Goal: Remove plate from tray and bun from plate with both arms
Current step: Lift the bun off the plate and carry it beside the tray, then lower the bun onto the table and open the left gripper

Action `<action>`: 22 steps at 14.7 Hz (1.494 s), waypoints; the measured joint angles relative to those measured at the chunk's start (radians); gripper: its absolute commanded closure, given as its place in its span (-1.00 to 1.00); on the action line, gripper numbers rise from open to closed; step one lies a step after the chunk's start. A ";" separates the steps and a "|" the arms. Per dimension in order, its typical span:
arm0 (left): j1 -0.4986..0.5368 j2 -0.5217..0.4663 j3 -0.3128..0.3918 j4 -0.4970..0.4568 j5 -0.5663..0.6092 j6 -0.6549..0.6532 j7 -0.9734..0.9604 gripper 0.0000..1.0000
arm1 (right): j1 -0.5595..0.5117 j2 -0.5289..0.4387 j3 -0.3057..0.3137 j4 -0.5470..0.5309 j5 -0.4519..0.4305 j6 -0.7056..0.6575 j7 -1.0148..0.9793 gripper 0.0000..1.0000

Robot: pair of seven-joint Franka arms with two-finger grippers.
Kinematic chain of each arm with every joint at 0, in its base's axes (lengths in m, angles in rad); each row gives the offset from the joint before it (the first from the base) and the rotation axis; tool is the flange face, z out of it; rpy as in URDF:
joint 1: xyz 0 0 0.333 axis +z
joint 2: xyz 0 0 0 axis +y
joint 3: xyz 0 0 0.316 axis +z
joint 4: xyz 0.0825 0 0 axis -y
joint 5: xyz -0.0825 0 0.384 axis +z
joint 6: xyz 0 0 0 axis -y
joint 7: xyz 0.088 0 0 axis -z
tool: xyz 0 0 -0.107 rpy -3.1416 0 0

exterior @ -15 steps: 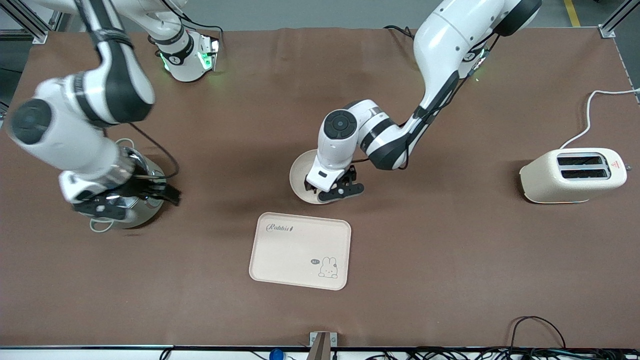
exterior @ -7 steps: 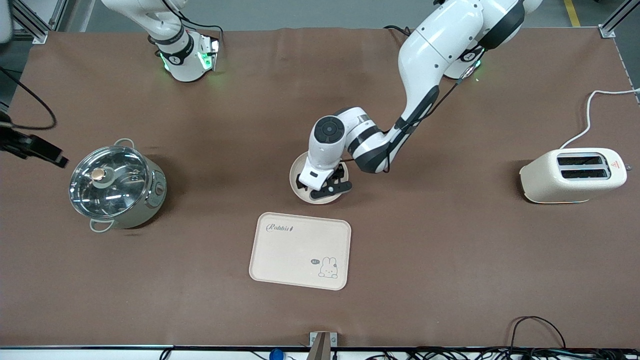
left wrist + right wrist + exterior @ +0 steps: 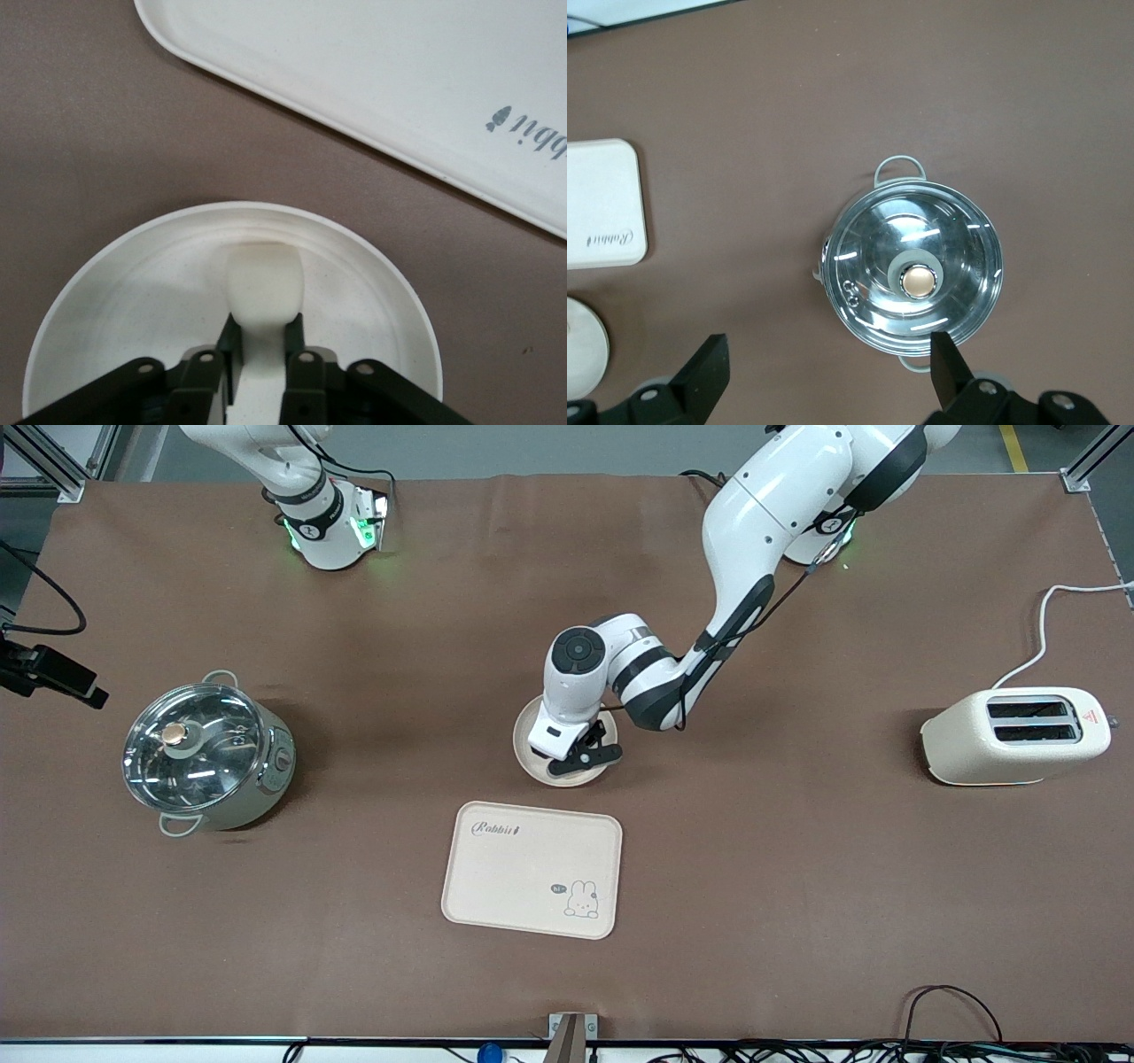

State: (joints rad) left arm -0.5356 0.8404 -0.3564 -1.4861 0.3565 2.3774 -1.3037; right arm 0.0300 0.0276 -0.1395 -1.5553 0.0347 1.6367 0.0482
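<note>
Surface: brown cloth-covered table (image 3: pixel 797 868), robot bases along its top edge in the front view.
Right gripper (image 3: pixel 824 376): high over the right arm's end of the table, black fingers spread wide, holding nothing.
Pot: pale grey-green pot with glass lid and copper knob (image 3: pixel 205 755), toward the right arm's end.
Tray: cream rounded-rectangle tray (image 3: pixel 532 868), lettered "Rabbit", small rabbit drawing in one corner; nothing on it.
Plate: round cream speckled plate (image 3: pixel 524 755), on the cloth just beside the tray, farther from the front camera.
Bun: pale cream-white rounded bun (image 3: pixel 264 283), in the plate.
Left gripper (image 3: pixel 262 341): down in the plate, fingers clamped narrowly on the bun.
Toaster: cream two-slot toaster (image 3: pixel 1014 735), red warning triangle sticker, white cord, toward the left arm's end.
</note>
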 measured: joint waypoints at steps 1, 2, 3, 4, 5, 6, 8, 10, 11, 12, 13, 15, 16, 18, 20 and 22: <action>0.000 0.000 0.000 0.001 0.000 0.000 -0.001 0.99 | 0.000 -0.005 0.000 0.007 0.000 -0.010 -0.025 -1.00; 0.000 0.000 0.000 0.004 0.002 -0.002 -0.002 0.99 | 0.000 -0.011 -0.001 0.012 -0.001 -0.015 -0.053 -1.00; 0.002 -0.002 0.001 0.013 0.005 -0.016 -0.002 0.99 | 0.000 -0.019 -0.002 0.014 -0.002 -0.019 -0.083 -1.00; 0.006 -0.011 0.001 0.027 0.010 -0.051 0.005 0.99 | -0.002 -0.025 -0.004 0.015 -0.002 -0.022 -0.112 -1.00; 0.014 -0.033 0.001 0.044 0.011 -0.099 0.033 0.99 | -0.002 -0.028 -0.007 0.015 -0.002 -0.024 -0.132 -1.00; 0.032 -0.068 0.000 0.055 0.011 -0.150 0.083 0.99 | -0.003 -0.029 -0.012 0.015 -0.003 -0.030 -0.144 -1.00; 0.117 -0.151 -0.011 0.060 -0.013 -0.246 0.243 0.99 | -0.003 -0.030 -0.021 0.015 -0.003 -0.046 -0.157 -1.00; 0.254 -0.206 -0.034 0.033 -0.037 -0.300 0.434 0.98 | -0.003 -0.037 -0.022 0.017 -0.003 -0.049 -0.159 -1.00; 0.333 -0.217 -0.052 0.002 -0.041 -0.296 0.519 0.98 | -0.003 -0.042 -0.022 0.017 -0.003 -0.052 -0.160 -1.00; 0.416 -0.217 -0.073 -0.036 -0.043 -0.272 0.597 0.98 | -0.002 -0.046 -0.022 0.017 -0.003 -0.057 -0.160 -1.00; 0.492 -0.214 -0.092 -0.079 -0.044 -0.230 0.666 0.97 | -0.002 -0.049 -0.021 0.017 -0.003 -0.065 -0.160 -1.00; 0.607 -0.201 -0.109 -0.173 -0.044 -0.115 0.780 0.93 | 0.001 -0.050 -0.019 0.017 -0.003 -0.075 -0.160 -1.00; 0.646 -0.194 -0.111 -0.223 -0.044 -0.046 0.825 0.84 | 0.004 -0.050 -0.017 0.017 -0.003 -0.076 -0.160 -1.00; 0.694 -0.181 -0.112 -0.294 -0.044 0.046 0.876 0.10 | 0.010 -0.050 -0.016 0.017 -0.003 -0.079 -0.160 -1.00; 0.703 -0.177 -0.113 -0.314 -0.044 0.067 0.886 -1.00 | 0.013 -0.050 -0.016 0.017 -0.003 -0.083 -0.160 -1.00; 0.702 -0.177 -0.121 -0.314 -0.044 0.067 0.886 -1.00 | 0.013 -0.050 -0.016 0.017 -0.003 -0.085 -0.160 -1.00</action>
State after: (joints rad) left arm 0.1667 0.6632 -0.4775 -1.8004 0.3122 2.4444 -0.4174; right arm 0.0426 -0.0227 -0.1555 -1.5385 0.0321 1.5521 -0.1118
